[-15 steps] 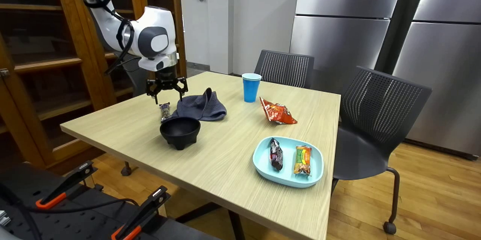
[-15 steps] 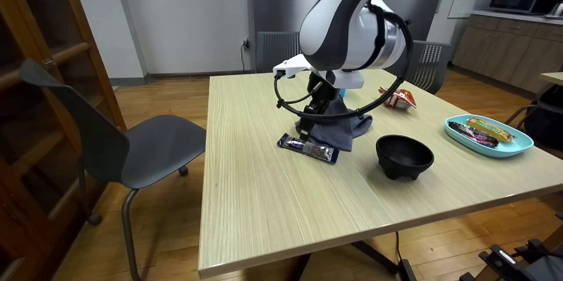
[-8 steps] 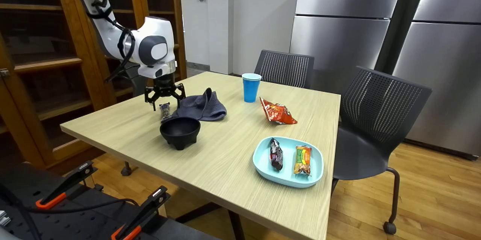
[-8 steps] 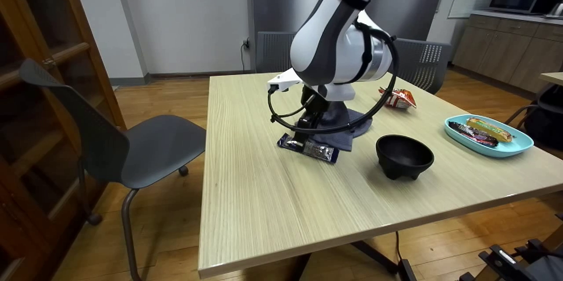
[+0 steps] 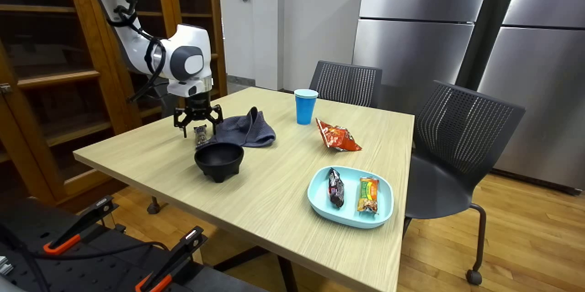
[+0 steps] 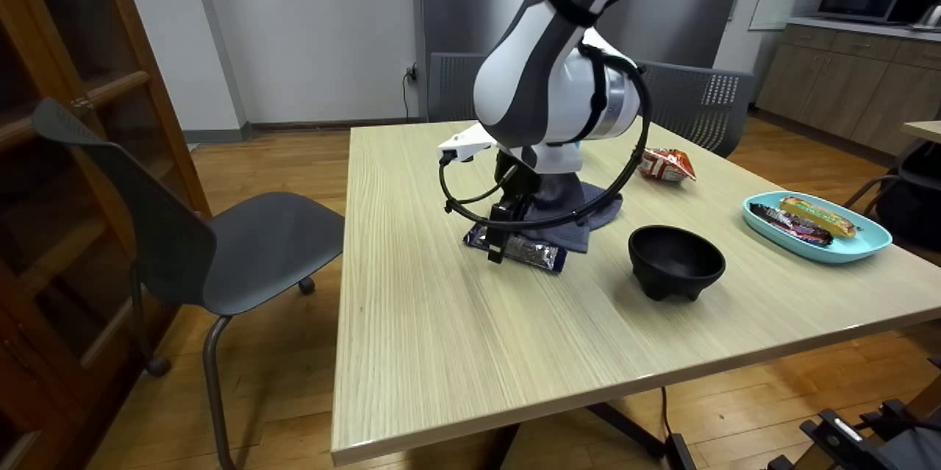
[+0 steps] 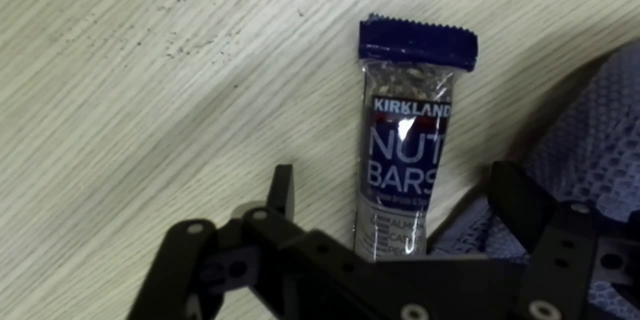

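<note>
Pale table [image 5: 274, 200], nut bar [image 5: 200, 136] just beside a gray towel [image 5: 247, 132].
In both exterior views, the gripper [image 5: 199, 134] and a black bowl [image 6: 676, 262] are near the towel. Wrist view: the jaws stand wide apart, the bar showing between them.

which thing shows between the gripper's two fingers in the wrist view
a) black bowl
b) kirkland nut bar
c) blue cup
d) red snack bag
b: in the wrist view the Kirkland nut bar lies on the table, with the open gripper showing one of its fingers on either side of it.
</note>
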Action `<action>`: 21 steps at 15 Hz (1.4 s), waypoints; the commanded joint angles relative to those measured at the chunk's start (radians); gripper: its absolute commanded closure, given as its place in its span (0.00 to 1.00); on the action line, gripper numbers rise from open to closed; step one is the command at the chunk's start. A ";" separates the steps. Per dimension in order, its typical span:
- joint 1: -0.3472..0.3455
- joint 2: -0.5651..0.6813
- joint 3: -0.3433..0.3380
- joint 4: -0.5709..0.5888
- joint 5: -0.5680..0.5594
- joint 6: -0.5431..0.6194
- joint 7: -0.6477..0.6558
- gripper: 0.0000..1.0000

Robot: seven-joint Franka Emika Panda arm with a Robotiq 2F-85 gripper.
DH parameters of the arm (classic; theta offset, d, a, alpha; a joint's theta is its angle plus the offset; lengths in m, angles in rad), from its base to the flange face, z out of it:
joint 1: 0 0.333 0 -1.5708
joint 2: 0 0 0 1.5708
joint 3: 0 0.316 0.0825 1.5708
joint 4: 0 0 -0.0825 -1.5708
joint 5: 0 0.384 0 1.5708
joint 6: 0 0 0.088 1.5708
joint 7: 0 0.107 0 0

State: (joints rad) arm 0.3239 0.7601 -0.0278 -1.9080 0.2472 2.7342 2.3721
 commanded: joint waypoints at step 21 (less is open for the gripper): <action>0.059 -0.068 -0.057 -0.026 -0.077 -0.015 0.046 0.93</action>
State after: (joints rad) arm 0.3389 0.7596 -0.0460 -1.8808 0.2133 2.7186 2.3721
